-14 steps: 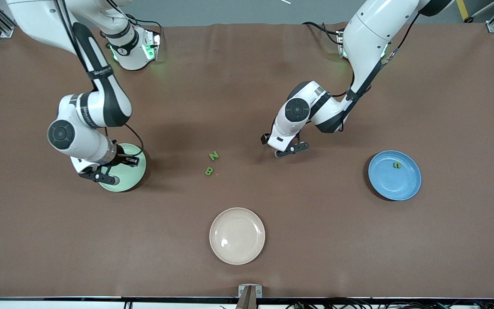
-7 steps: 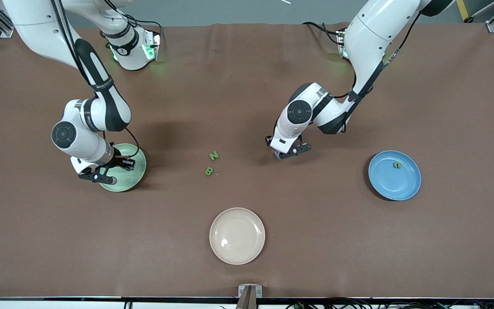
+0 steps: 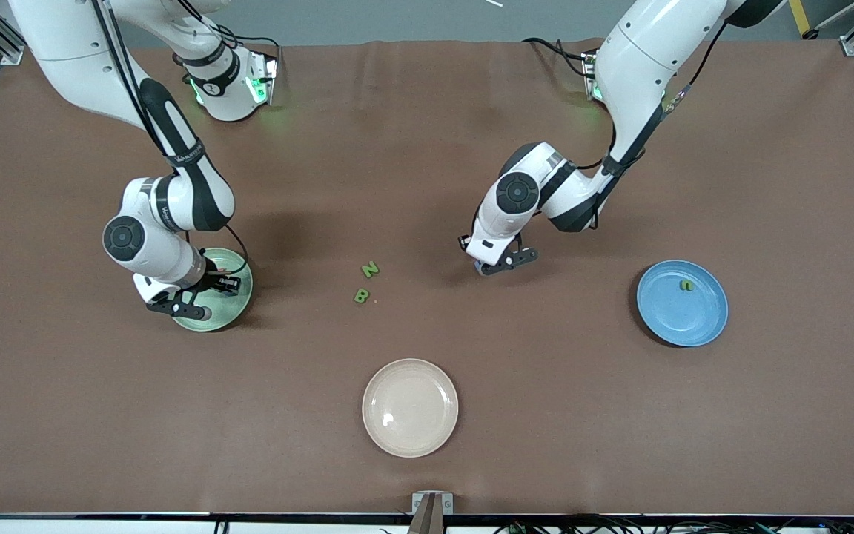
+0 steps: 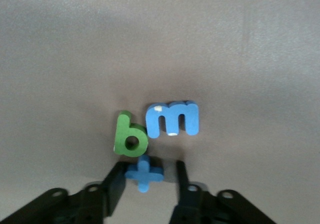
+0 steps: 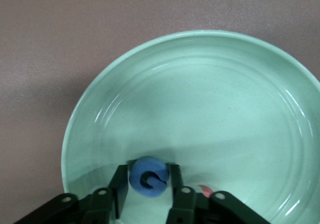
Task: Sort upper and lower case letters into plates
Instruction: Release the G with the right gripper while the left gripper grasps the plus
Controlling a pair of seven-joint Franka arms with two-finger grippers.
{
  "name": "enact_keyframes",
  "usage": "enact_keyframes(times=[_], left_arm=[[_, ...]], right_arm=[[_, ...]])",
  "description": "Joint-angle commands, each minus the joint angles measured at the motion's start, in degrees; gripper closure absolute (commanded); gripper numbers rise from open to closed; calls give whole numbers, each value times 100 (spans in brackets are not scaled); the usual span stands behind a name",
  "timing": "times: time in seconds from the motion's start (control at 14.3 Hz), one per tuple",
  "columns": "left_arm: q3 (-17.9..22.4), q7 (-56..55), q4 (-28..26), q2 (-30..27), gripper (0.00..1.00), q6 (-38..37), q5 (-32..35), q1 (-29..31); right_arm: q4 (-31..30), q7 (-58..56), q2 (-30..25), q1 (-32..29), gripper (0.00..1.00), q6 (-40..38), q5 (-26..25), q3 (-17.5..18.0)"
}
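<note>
A pale green plate (image 3: pixel 238 297) lay toward the right arm's end of the worktop with a blue G (image 5: pixel 149 177) over it. A blue plate (image 3: pixel 701 322) at the other end held one green letter (image 3: pixel 686 284). Green Z (image 3: pixel 370 269) and B (image 3: pixel 361 296) lay flat between the plates, while green b (image 4: pixel 130 135), blue m (image 4: pixel 173 118) and blue t (image 4: pixel 144 172) clustered together.

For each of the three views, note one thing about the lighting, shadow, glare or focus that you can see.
Front view: soft dark shadows lie on the brown table beside both arms, and the cream plate carries a small white glare spot. Left wrist view: the blue m and green b look soft-edged. Right wrist view: pale glare streaks follow the green plate rings, with shadow near the right gripper.
</note>
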Motion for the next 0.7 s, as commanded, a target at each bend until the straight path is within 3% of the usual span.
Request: enact_keyframes(times=[0.0,0.21,0.42,0.63], left_arm=[[64,-71,-26,33,74,2,137,-58],[64,-54,-26,33,82,2,137,-66],[81,-45,-17,-133,84,-50,146,-75],[38,-71,236,-467,85,-917,549,12]], right_arm=[[196,-38,-171,-73,0,-521,43,77],[873,443,-268,111,0,-1621,78,103],[936,1382,-224,672,0,-1457,96,103],[962,2559,-128,1348,0,-1045,96,103]])
